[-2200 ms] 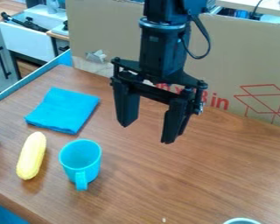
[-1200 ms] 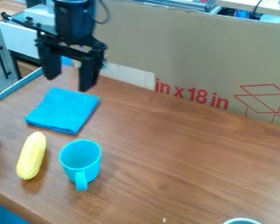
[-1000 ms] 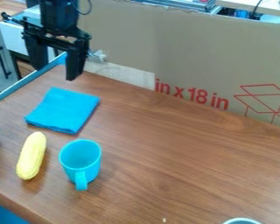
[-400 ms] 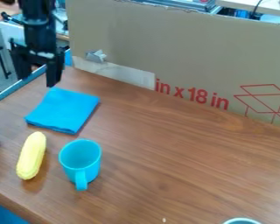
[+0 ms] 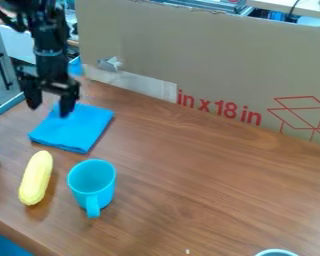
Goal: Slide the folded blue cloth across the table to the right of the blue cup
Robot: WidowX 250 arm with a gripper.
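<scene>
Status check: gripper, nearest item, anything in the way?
Black two-finger gripper open, empty, near far corner of square blue fabric cloth.
Cloth flat on table, uncovered.
Round blue handled cup, oblong yellow corn cob nearer camera, off cloth.

I have my gripper by the blue cloth near the bench's far left corner, fingers apart; toward the near edge, a yellow corn cob lies beside an upright blue cup; a cardboard sheet stands along the far edge.
</scene>
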